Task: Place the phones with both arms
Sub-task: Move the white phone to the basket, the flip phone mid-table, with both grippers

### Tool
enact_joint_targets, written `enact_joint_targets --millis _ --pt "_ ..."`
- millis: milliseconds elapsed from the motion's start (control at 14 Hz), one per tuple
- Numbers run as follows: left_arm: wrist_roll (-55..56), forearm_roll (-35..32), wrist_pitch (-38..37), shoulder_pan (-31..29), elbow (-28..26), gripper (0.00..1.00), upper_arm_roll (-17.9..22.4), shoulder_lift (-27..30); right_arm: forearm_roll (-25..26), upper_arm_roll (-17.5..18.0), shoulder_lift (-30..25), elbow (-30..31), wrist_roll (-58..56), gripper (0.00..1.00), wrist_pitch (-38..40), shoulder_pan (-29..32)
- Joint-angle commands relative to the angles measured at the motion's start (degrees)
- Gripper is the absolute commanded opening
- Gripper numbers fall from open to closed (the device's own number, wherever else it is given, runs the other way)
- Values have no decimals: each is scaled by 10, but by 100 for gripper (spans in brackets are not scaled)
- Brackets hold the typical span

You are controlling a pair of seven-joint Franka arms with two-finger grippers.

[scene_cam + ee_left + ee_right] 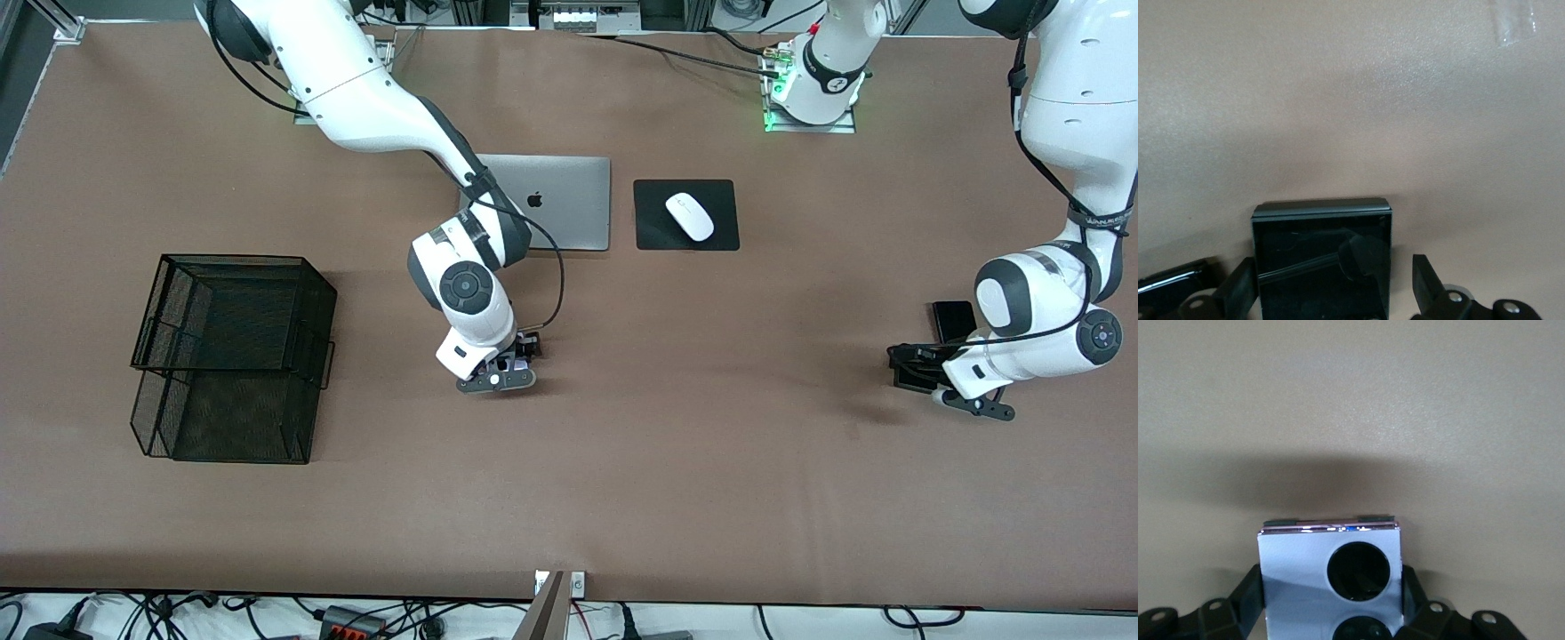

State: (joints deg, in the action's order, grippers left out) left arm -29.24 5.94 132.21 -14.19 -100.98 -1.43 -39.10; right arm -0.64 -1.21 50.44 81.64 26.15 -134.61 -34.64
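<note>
Lilac phone btm cut off

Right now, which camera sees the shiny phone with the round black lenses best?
The right wrist view: the lilac-white phone is at its lower middle, with one lens plain and the other cut off, and the right gripper has a finger pressed to each of its sides. The front view shows only a pale sliver under that gripper. The left wrist view shows a squarish black phone instead.
</note>
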Motion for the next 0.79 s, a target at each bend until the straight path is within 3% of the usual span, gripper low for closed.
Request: enact_joint_targets --millis 0,143,287,430,717 --pt "-15 7 15 -1 -7 100 -1 1 -5 -5 -12 -14 -3 29 9 -1" --pt "-19 7 16 -1 -7 100 -1 -2 -4 -12 -33 -23 -3 29 53 3" --pt "-19 7 16 0 -7 99 -1 -4 -2 -24 -45 -88 -2 29 136 12" --pt "-20 6 16 0 -7 88 -1 -4 0 -61 -85 -95 -19 29 202 22" --pt "-43 7 17 0 -7 55 -1 -4 -5 -66 -154 -41 -130 29 292 110"
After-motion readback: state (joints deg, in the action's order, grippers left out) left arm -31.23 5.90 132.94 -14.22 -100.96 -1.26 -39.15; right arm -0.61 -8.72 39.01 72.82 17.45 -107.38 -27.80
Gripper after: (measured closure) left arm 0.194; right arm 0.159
